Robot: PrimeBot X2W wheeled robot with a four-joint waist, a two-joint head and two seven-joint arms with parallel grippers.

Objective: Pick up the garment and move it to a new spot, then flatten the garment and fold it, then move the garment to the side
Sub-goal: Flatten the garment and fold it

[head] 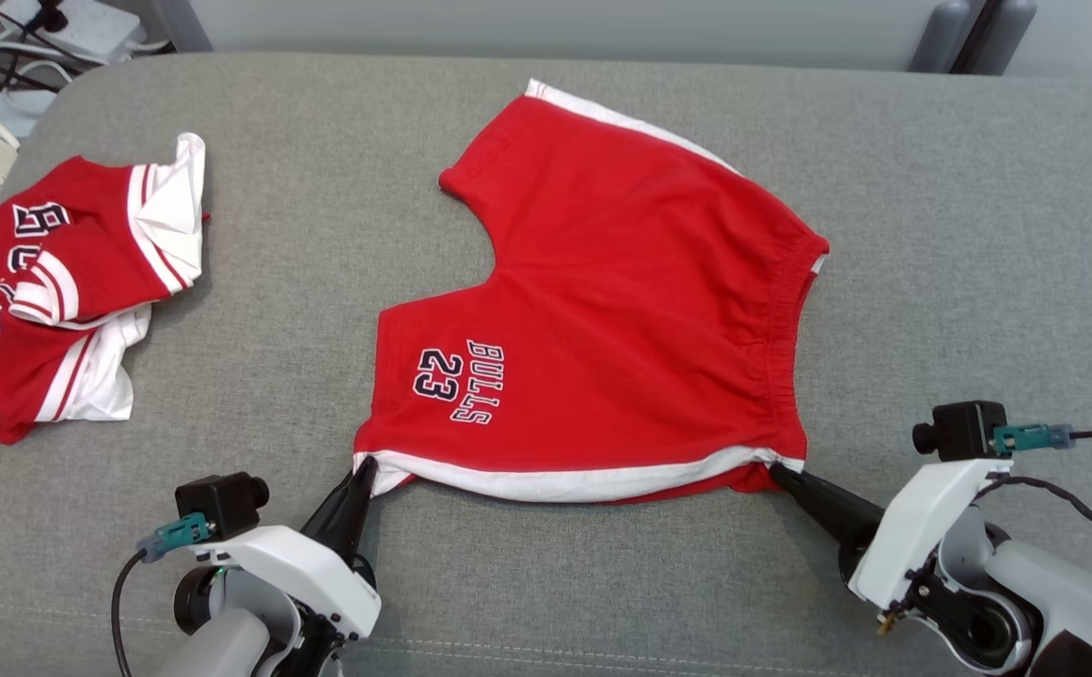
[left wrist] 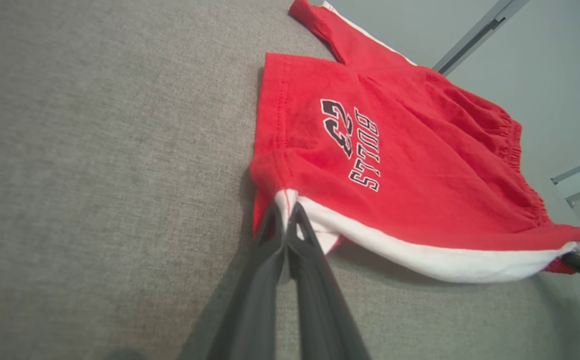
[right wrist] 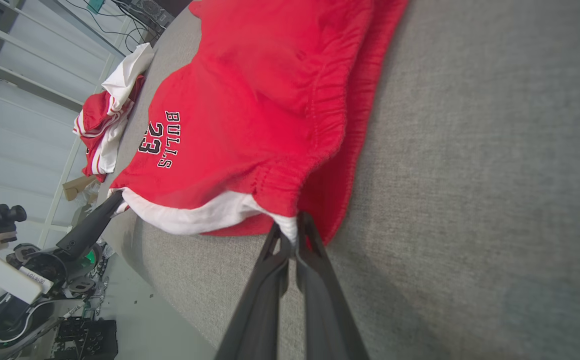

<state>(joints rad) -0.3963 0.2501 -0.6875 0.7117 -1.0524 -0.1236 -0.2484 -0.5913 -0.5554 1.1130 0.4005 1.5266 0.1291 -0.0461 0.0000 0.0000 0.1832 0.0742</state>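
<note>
Red basketball shorts (head: 621, 310), white side stripe, dark "BULLS 23" print on the near leg. Spread mostly flat on the grey bench (head: 978, 235), mid head view. Elastic waistband at 3 o'clock, leg openings at 9, far leg reaching toward 11. Striped side edge at 6 o'clock, slightly raised off the bench, pinched at its ends by left tool (head: 367, 467) and right tool (head: 776, 470).

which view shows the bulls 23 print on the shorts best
Left wrist view: the BULLS 23 print on the red shorts is largest and sharp there. The head view and right wrist view show it whole but smaller.
</note>
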